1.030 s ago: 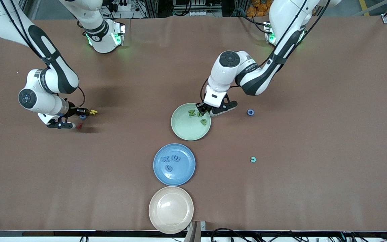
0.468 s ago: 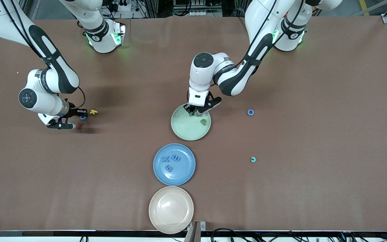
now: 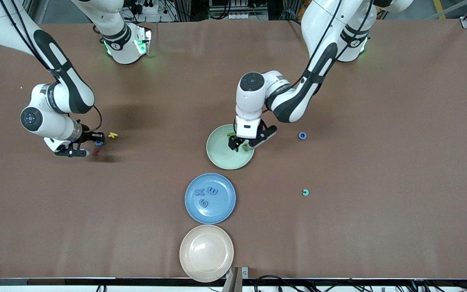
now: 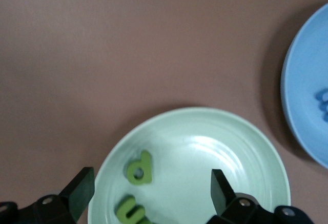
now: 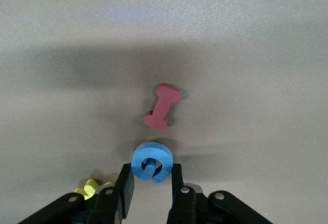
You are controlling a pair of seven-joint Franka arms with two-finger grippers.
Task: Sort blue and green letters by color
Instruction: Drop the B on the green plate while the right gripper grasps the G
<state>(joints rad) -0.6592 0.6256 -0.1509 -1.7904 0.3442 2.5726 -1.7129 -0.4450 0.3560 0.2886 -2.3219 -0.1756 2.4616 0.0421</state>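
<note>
Left gripper [image 3: 242,144] hangs wide open over the green plate [image 3: 218,156] at frame centre, green letters [image 4: 139,168] lying in it. At mid-left the right gripper [image 3: 91,145] pinches a blue letter [image 5: 151,162]; next it should carry that to the blue plate [image 3: 225,211]

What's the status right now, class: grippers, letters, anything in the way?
Left gripper open over green plate, empty. Right gripper shut on blue letter. Red piece and yellow letter close beside.
</note>
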